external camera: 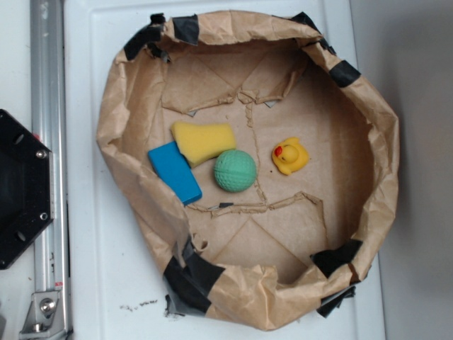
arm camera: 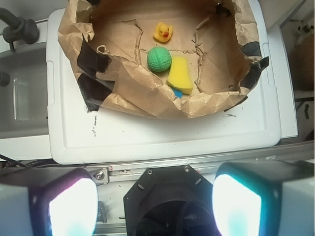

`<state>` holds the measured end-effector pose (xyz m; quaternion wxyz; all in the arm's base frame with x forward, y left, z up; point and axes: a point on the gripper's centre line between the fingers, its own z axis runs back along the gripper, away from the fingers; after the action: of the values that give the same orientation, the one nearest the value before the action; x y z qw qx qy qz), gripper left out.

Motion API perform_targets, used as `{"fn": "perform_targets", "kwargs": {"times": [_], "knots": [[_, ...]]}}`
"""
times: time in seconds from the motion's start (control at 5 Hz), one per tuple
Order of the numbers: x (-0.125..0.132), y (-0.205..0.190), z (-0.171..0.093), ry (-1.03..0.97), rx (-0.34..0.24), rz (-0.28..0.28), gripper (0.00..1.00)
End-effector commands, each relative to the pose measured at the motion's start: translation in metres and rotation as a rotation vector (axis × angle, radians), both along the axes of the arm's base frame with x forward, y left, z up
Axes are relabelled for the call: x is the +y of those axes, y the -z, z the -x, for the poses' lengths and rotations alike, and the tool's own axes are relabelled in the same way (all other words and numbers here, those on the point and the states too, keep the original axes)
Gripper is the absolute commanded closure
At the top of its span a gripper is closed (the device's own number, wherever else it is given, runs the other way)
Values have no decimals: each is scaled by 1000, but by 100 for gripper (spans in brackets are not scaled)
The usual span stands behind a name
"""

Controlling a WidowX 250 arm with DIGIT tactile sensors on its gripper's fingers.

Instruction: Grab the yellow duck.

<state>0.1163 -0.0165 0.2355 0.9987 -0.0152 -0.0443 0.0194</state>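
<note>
Yellow duck (external camera: pixel 290 156) is seen loose in the paper bowl (external camera: pixel 134 99), just beside the ball (external camera: pixel 235 171), apart from the sponge (external camera: pixel 202 142). Fingers (arm camera: pixel 74 209) are held wide, well back, nothing gripped.

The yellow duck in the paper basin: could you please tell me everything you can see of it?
The yellow duck is a small, glossy toy that looks like rubber, with a rounded body, a rounder head and a red-orange beak. It sits upright on the creased brown paper floor of the paper basin, alone, apart from the green ball beside it. Nothing touches it but the paper. The gripper is far off outside the basin, jaws wide apart.
</note>
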Motion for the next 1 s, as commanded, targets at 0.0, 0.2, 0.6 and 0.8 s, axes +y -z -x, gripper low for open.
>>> {"fn": "perform_targets", "kwargs": {"times": [0.0, 0.2, 0.6, 0.8], "knots": [[0, 0, 0, 0, 0, 0, 0], [-5, 7, -50, -246, -6, 65, 0], [-1, 38, -130, -596, -99, 157, 0], [19, 47, -154, -656, -132, 97, 0]]}}
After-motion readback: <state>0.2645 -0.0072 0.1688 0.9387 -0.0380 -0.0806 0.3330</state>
